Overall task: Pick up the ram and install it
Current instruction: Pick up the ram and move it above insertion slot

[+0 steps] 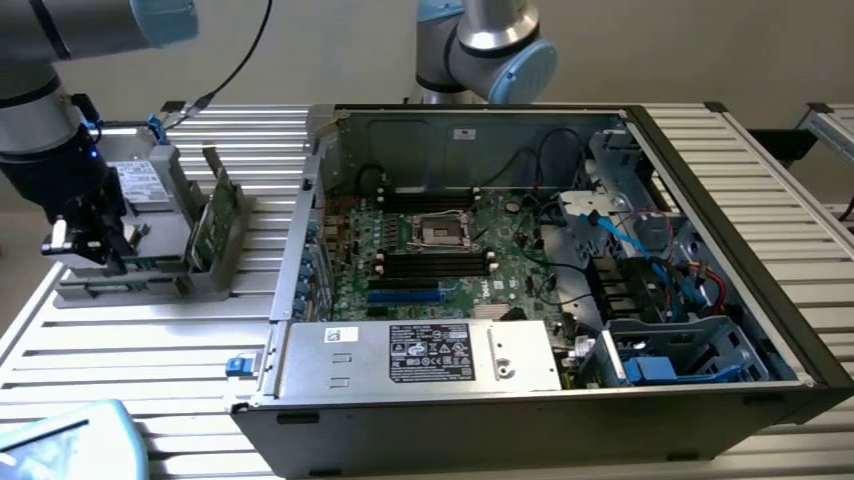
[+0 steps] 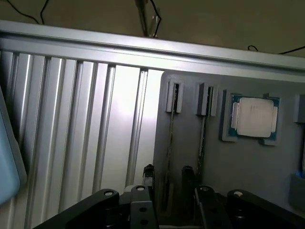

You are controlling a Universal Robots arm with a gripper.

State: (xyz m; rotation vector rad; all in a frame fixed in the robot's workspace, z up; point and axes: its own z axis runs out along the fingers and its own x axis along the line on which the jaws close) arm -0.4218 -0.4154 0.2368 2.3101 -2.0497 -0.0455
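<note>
Claw (image 1: 83, 240) at the exterior view's left, low over the grey holder (image 1: 163, 205) on the worktop (image 1: 147, 340). It's spread, one finger each side of the ram (image 2: 169, 148), which stands on edge in its holder slot, not pinched. Tall green card (image 1: 216, 215) just beside; open PC case (image 1: 534, 420) further right.

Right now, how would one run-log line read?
pincer open | straddling thin green ram stick | stick standing in grey slotted holder | not lifted

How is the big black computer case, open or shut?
Open. The black computer case has no cover on top; its green motherboard shows inside.
</note>
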